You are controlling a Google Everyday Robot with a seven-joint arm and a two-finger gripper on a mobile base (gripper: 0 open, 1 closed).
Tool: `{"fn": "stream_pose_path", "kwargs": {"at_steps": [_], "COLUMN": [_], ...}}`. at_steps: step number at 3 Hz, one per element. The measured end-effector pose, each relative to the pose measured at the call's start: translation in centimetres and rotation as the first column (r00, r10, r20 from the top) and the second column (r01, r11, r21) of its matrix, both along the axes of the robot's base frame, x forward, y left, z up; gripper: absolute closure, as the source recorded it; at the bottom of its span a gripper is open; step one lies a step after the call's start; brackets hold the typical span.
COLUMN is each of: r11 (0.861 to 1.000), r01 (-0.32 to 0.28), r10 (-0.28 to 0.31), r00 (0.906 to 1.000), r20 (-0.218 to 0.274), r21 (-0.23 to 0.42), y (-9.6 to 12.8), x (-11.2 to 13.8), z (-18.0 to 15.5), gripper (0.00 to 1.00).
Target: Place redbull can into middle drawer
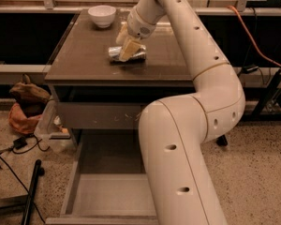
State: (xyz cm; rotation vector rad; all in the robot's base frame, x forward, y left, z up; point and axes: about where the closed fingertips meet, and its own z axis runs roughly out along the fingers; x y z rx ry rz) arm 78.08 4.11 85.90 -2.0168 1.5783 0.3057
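The redbull can (pixel 139 55) lies on its side on the brown table top (pixel 84 55), a slim shiny silver can. My gripper (pixel 127 43) reaches down over the middle of the can, with one pale finger (pixel 130 50) in front of it and the other behind. The jaws stand open around the can, which rests on the table. The middle drawer (pixel 107 196) is pulled out below, low and near the floor, with a bare grey floor. My arm hides its right side.
A white bowl (pixel 102 15) stands at the back left of the table. A shut drawer front with pale scratches (pixel 98 116) sits under the table top. A brown bag (pixel 28 95), cables and a black pole (pixel 30 191) lie on the floor at the left.
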Motion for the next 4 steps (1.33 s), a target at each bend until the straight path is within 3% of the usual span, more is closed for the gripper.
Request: {"fn": "stream_pose_path", "kwargs": {"at_steps": [1,2,4], "r11": [1.0,0.999,0.998], "r01": [0.012,0.022,0.024], "r10": [-0.011,-0.018,-0.02], "r00": [0.9994,0.9965,0.9969], "r20": [-0.033,-0.081,-0.076], "r21": [0.021,0.047,0.051], "y": [0.1,0.1,0.5], "x": [0.2,0.1,0.4], "z": [-1.6,-3.4,-3.5], "gripper": [0.16,0.0,0.42]}}
